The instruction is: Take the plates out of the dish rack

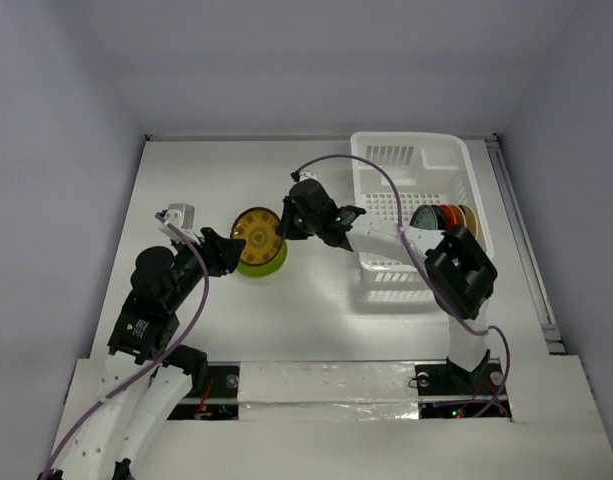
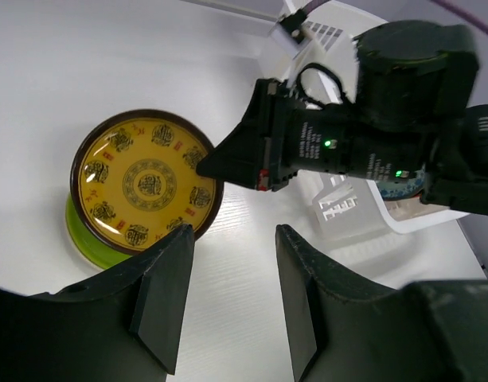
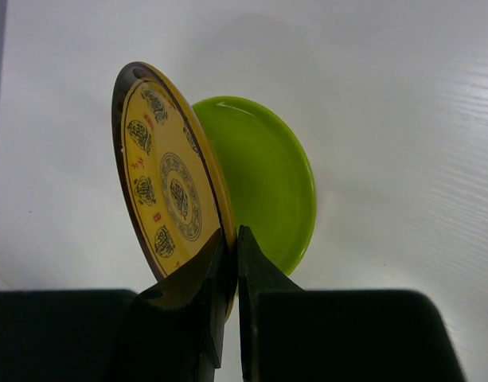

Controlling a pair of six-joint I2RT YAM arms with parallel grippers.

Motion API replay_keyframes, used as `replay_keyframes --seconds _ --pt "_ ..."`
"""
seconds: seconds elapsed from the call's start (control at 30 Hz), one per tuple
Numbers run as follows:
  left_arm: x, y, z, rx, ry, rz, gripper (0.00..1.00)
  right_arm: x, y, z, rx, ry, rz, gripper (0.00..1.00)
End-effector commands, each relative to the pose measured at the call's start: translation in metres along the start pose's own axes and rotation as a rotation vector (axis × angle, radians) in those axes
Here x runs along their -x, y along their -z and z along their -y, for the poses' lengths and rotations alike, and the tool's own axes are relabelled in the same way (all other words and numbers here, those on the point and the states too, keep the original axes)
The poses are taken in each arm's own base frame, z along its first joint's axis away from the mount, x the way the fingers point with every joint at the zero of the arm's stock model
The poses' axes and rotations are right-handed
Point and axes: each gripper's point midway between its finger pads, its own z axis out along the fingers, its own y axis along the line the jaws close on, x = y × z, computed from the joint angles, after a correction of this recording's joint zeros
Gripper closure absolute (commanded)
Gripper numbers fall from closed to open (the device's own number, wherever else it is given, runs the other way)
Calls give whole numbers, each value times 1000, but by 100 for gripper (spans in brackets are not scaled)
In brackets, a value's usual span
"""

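My right gripper [image 3: 230, 239] is clamped on the rim of the yellow patterned plate [image 3: 168, 183], which has a dark edge and sits tilted over the lime green plate [image 3: 263, 175]. The green plate lies flat on the bench [image 1: 316, 320]; I can't tell whether the two plates touch. My left gripper [image 2: 233, 239] hangs just beside them, jaws apart and holding nothing. In the white dish rack [image 1: 386, 155] at the far right, dark, orange-red and tan plates [image 1: 441, 217] stand on edge.
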Motion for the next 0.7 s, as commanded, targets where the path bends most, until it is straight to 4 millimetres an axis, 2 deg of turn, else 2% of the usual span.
replay_keyframes --seconds 0.0,0.17,0.27,0.4,0.5,0.57,0.67 --pt "19 2 8 -31 -17 64 58 4 -12 -11 50 -55 26 92" --pt "18 1 9 -33 -17 62 58 -10 -22 -1 23 -64 -14 86" --pt "18 1 9 -36 -16 64 58 -16 -21 4 6 -68 -31 76" --pt "18 1 10 -42 -16 62 58 -20 -14 12 -33 -45 -48 54" --pt "18 2 10 -42 -17 65 58 -13 -4 16 -64 -34 -30 43" --pt "18 2 10 -42 -15 63 58 -1 9 17 -85 -17 5 42" --pt "18 2 10 -43 -15 64 58 11 28 29 -161 18 41 41"
